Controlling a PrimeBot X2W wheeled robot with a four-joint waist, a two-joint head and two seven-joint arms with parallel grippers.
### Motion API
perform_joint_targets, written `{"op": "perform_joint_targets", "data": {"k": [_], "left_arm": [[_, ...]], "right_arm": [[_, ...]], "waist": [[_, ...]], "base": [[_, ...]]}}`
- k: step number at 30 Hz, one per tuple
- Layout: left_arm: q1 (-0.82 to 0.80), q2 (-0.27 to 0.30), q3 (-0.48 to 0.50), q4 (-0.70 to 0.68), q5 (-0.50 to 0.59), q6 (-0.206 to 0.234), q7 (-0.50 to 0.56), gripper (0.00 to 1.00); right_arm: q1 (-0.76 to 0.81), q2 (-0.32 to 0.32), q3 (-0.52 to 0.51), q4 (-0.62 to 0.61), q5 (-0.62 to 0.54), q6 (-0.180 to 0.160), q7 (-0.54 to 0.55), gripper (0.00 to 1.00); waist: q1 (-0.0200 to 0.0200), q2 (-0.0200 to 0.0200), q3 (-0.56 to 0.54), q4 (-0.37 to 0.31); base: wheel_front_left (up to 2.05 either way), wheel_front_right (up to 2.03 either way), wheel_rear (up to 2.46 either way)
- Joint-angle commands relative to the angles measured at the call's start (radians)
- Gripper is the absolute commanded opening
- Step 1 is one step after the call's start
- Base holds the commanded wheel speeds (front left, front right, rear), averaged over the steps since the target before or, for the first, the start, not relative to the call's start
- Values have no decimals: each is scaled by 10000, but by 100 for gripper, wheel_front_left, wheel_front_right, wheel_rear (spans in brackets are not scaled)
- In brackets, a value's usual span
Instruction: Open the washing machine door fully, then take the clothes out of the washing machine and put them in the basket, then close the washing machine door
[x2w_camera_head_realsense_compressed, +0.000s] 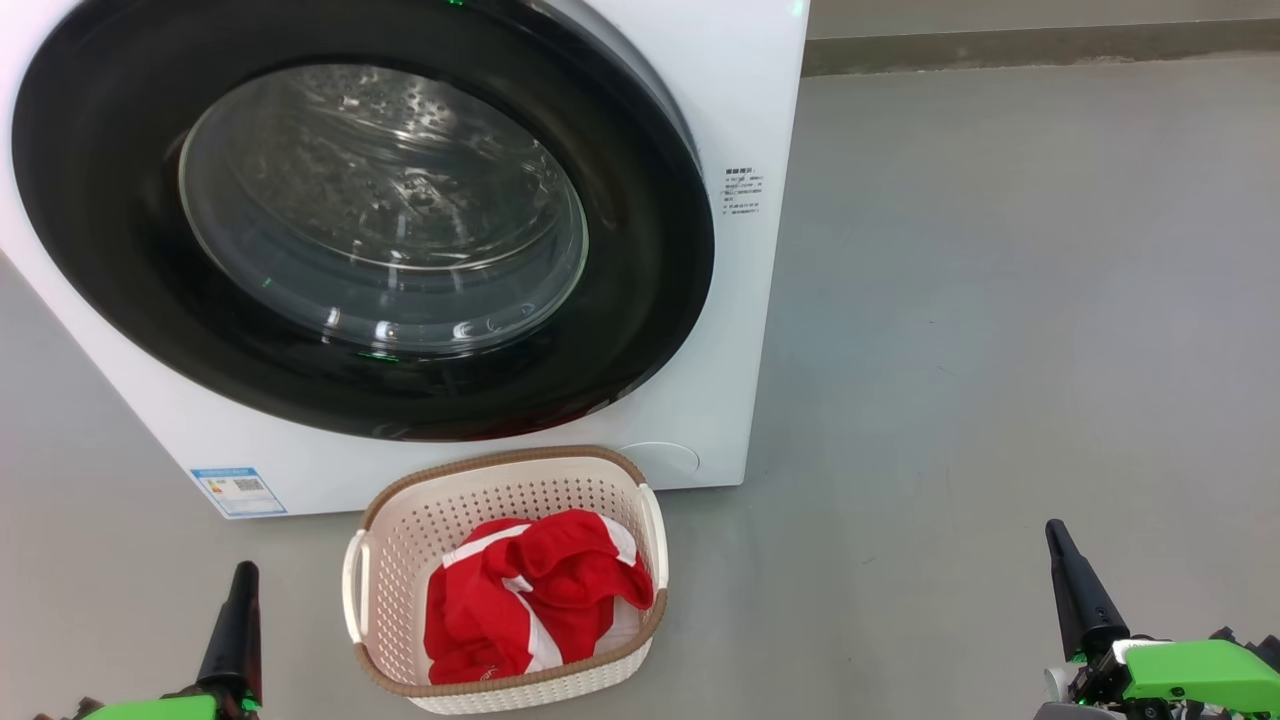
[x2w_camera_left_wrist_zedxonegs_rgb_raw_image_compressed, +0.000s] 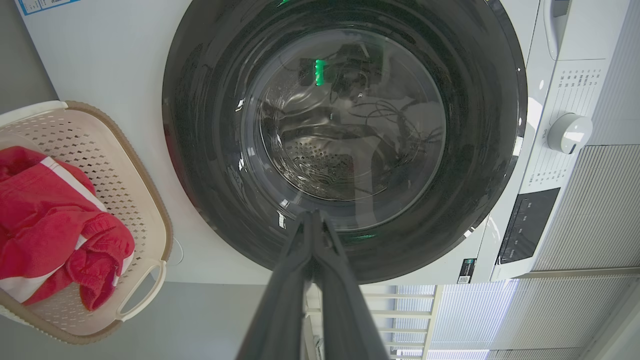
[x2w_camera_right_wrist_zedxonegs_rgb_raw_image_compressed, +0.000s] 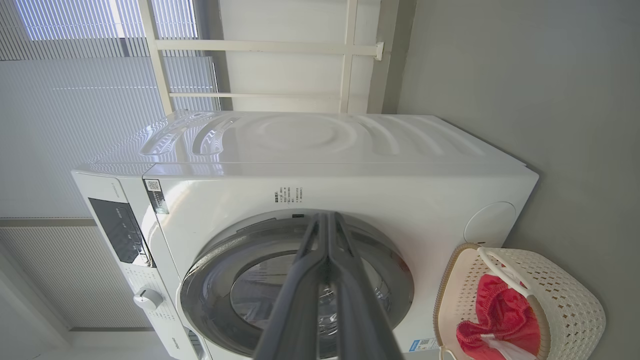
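Clothes (x2w_camera_head_realsense_compressed: 530, 600), red with white stripes, lie heaped in the basket (x2w_camera_head_realsense_compressed: 500, 458), mostly on its 6 o'clock side in the head view. The basket stands on the grey floor (x2w_camera_head_realsense_compressed: 1000, 300) just beside the washer (x2w_camera_head_realsense_compressed: 745, 330), at about 5 o'clock from the door (x2w_camera_head_realsense_compressed: 640, 300). The door sits flush against the washer's front, and the steel drum (x2w_camera_head_realsense_compressed: 400, 130) shows through its glass. A blue sticker (x2w_camera_head_realsense_compressed: 238, 490) is on the washer's front at 7 o'clock from the door. The left claw (x2w_camera_left_wrist_zedxonegs_rgb_raw_image_compressed: 313, 216) has its two fingers pressed together with nothing between them. In the head view it rises at 8 o'clock, apart from the basket. The right claw (x2w_camera_right_wrist_zedxonegs_rgb_raw_image_compressed: 327, 216) is likewise pinched closed and empty. It is at 4 o'clock in the head view, over the floor, well apart from the washer and the basket.
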Motion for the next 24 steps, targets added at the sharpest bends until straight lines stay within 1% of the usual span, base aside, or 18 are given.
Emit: {"op": "perform_joint_targets", "data": {"k": [1, 24], "left_arm": [[-377, 160, 343, -251, -26, -33, 51, 0], [-377, 160, 340, -251, -29, -33, 49, 0]], "right_arm": [[-450, -36, 231, -303, 36, -11, 82, 0], [-449, -35, 234, -303, 39, -11, 79, 0]], "waist": [[0, 0, 0, 0], [0, 0, 0, 0]], "base": [[0, 0, 0], [0, 0, 0]]}}
